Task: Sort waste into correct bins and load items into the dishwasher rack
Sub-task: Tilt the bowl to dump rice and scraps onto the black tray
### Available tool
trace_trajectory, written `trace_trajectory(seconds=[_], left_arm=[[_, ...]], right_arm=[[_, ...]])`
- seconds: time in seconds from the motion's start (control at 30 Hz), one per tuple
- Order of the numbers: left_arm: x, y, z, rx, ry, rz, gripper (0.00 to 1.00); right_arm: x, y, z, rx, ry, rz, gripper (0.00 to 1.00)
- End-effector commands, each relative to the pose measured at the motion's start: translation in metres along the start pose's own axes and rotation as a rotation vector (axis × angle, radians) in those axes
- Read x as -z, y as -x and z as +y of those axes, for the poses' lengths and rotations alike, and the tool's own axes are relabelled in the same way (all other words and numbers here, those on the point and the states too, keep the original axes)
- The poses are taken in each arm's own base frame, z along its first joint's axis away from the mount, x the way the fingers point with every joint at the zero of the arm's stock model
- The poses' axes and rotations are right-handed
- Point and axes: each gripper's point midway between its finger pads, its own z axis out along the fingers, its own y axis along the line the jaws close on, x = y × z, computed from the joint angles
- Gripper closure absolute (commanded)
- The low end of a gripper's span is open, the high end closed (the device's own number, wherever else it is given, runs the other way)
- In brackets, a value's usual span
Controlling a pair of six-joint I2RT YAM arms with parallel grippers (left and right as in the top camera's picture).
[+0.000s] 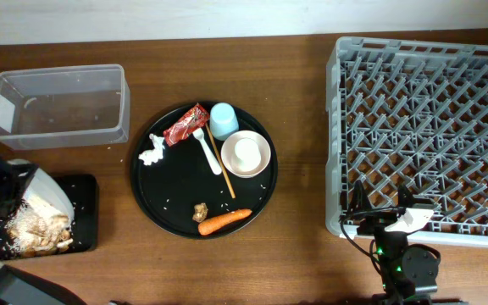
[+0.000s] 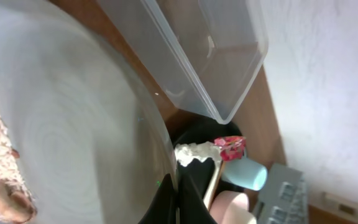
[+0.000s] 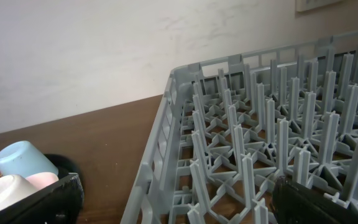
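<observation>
My left gripper [image 2: 171,198] clamped on plate [image 1: 49,202] rim, plate tipped over black tray [image 1: 87,222]. Rice [image 1: 25,222] and nut scraps [image 1: 47,243] sit at low edge above tray. I'd tilt steeper, shake gently, and keep rim inside tray walls.

The table [image 1: 303,127] is of brown wood, and four things stand directly on it. At the far left there is a clear box [image 1: 58,110]. Near it, at the front left corner, lies a shallow black tray [image 1: 85,203]; the two are apart. In the middle sits a round tray [image 1: 180,178], just beside the corner of the box but not touching it. On the right stands the grey rack [image 1: 335,127], separated from the round tray by a strip of bare wood. The rack runs past the picture's right edge.
</observation>
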Motion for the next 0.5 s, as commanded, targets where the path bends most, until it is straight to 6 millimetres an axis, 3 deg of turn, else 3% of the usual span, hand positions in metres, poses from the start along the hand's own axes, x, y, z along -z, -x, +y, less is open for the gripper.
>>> trace_trajectory(seconds=[0.0, 0.27, 0.47], left_arm=[[0.007, 0.001, 0.005, 0.056, -0.083, 0.017, 1.0], [0.016, -0.008, -0.02, 0.036, -0.259, 0.057, 1.0], [0.021, -0.001, -0.018, -0.044, -0.278, 0.018, 0.99]], right_arm=[[0.0, -0.003, -0.001, 0.01, -0.003, 0.005, 0.01], [0.0, -0.003, -0.001, 0.01, -0.003, 0.005, 0.01], [0.0, -0.003, -0.001, 0.01, -0.004, 0.005, 0.01]])
